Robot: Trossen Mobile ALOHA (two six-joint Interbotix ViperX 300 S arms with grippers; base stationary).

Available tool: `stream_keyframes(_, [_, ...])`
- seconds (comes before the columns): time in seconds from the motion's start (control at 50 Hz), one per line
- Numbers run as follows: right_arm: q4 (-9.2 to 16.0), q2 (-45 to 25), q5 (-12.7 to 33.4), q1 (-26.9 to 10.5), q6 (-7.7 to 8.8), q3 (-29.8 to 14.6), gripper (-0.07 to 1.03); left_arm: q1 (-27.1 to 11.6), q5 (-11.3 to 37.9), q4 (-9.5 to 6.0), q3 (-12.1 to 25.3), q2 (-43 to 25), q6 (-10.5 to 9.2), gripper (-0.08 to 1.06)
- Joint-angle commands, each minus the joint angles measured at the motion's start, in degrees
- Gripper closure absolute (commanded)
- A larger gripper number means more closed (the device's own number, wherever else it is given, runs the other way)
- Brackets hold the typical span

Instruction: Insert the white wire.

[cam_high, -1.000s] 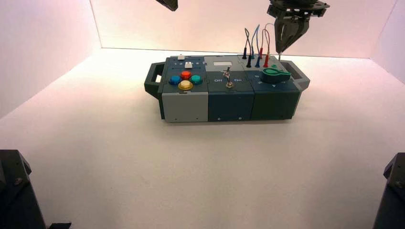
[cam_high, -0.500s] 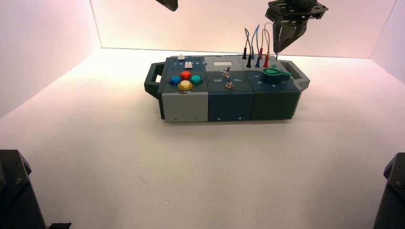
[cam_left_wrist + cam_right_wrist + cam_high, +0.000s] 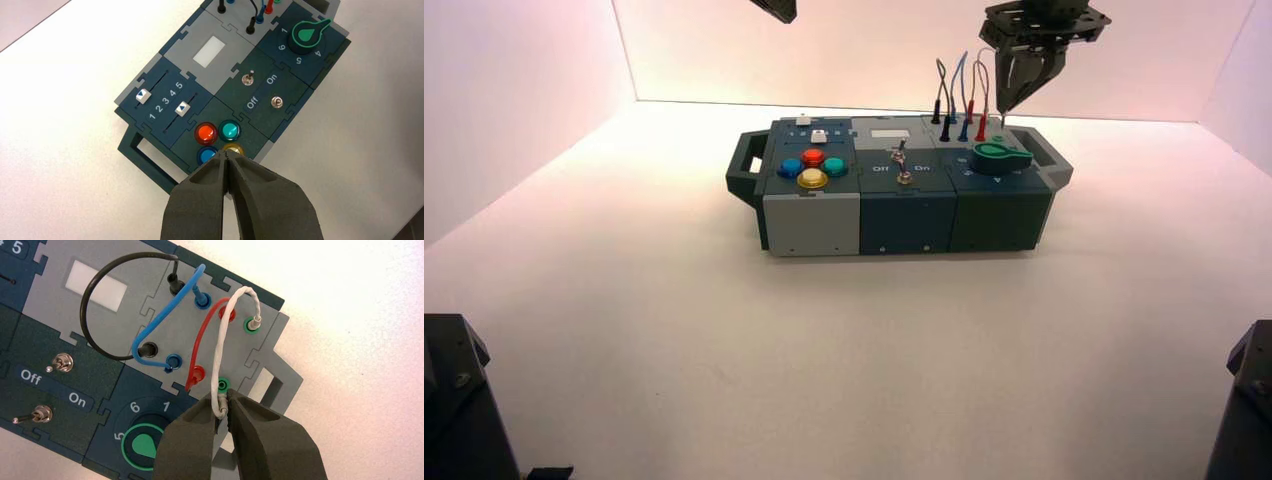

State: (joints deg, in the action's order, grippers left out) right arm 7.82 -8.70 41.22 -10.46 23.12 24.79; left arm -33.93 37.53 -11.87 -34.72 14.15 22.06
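The white wire arches from a green socket at the box's back right, where one end is plugged in. Its other small plug sits between the fingertips of my right gripper, which is shut on it. The plug is held directly over the second green socket, next to the red lead. In the high view the right gripper hangs over the box's right rear corner. My left gripper is shut and empty, parked high above the coloured buttons.
The box stands mid-table with handles at both ends. Black, blue and red leads arch beside the white one. A green knob lies close to my right fingers. Two toggle switches flank the Off/On lettering.
My right gripper has shifted slightly left over the sockets, still shut on the white plug. The left arm has not moved.
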Motion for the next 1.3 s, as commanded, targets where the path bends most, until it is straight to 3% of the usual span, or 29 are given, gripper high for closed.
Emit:
stream_keyframes(0.02, [-0.09, 1.05, -0.79, -0.35, 0.09, -0.70, 0.99, -0.09, -0.44, 0.00, 1.23, 0.53, 0.35, 1.01])
stream_keyframes(1.3, [0.00, -1.85, -2.81, -0.62, 0.26, -0.44, 0.99, -0.09, -0.44, 0.18, 1.23, 0.18, 0.26, 1.01])
